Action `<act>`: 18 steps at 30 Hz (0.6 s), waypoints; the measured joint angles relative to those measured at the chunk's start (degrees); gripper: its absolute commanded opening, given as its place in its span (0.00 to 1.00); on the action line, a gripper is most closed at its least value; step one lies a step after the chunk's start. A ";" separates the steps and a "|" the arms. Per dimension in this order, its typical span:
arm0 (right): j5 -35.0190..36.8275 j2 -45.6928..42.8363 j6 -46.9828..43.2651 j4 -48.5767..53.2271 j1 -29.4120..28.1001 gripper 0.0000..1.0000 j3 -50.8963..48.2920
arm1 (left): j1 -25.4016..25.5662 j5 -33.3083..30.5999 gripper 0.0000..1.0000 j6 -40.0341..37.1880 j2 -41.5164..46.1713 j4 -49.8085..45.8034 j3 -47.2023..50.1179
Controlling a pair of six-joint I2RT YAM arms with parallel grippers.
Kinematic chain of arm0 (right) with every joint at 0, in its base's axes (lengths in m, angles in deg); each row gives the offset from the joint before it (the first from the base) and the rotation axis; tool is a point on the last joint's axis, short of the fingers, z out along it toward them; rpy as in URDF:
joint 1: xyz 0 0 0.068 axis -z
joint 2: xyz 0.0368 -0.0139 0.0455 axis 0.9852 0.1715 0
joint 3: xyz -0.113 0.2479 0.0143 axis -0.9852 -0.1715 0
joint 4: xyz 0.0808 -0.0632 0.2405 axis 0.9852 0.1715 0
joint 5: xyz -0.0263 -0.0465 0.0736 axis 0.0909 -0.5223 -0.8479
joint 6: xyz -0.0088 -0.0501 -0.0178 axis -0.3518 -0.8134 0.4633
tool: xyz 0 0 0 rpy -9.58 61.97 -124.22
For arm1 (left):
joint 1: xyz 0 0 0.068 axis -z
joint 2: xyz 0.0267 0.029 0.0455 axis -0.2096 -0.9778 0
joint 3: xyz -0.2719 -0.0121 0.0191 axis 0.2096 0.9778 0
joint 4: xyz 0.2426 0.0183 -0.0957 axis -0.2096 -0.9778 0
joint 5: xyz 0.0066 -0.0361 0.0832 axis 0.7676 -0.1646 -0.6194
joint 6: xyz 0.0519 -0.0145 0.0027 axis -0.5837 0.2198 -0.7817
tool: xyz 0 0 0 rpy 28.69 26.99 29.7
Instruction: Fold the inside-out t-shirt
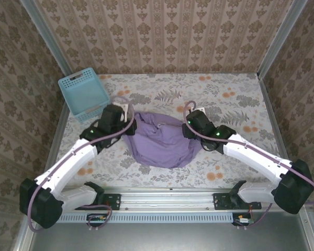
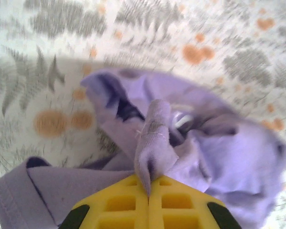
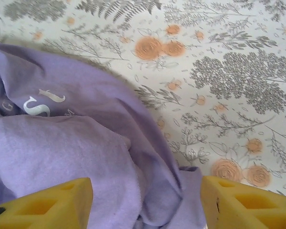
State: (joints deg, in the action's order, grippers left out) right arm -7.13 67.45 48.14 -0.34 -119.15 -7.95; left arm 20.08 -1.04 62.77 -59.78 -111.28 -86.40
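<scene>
Lavender t-shirt point(image 1: 159, 144) is bunched up, one ridge pinched in the left end effector point(image 2: 148, 188), the right end effector point(image 3: 145, 205) spread open over loose cloth. Soft and floppy; probably best grabbed by a hem.

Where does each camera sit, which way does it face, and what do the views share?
Top external: above and behind the robot, looking down on the table, t-shirt and basket; left arm and right arm show.
Left wrist: on the left arm, looking down past the left gripper, shut on a t-shirt fold.
Right wrist: on the right arm, looking down past the open right gripper at the t-shirt.
Shared: all show the t-shirt on the table.
</scene>
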 measured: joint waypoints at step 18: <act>-1.11 -8.72 2.78 -3.93 3.37 0.69 -6.71 | 14.47 1.53 0.08 -4.83 -10.23 4.48 -14.51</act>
State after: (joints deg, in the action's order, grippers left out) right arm -8.24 58.73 50.92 -4.27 -115.78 -14.66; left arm 34.55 0.49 57.94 -70.01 -106.79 -100.92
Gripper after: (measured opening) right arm 0.686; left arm 0.058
